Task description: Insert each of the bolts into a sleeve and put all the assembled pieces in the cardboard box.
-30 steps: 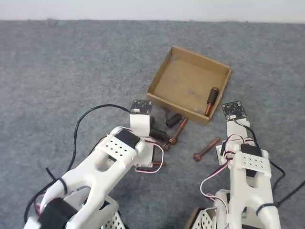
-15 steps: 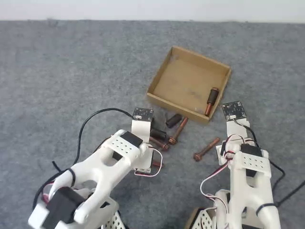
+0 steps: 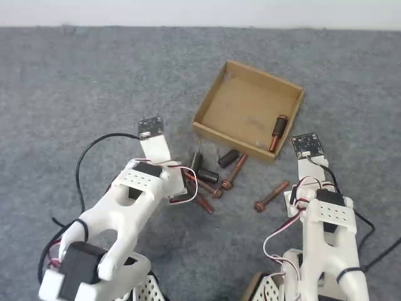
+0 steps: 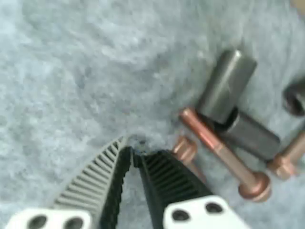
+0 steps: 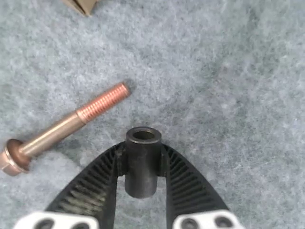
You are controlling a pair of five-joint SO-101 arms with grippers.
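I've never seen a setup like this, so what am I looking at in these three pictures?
Two white robot arms sit side by side on a grey carpet. One picture looks down from above; the other two come from cameras on each arm's wrist, looking along its jaws. The right arm grips a black sleeve in its jaws, near a loose copper bolt. The left arm has its jaws nearly closed on nothing, next to a heap of bolts and sleeves. The cardboard box already holds one finished piece.
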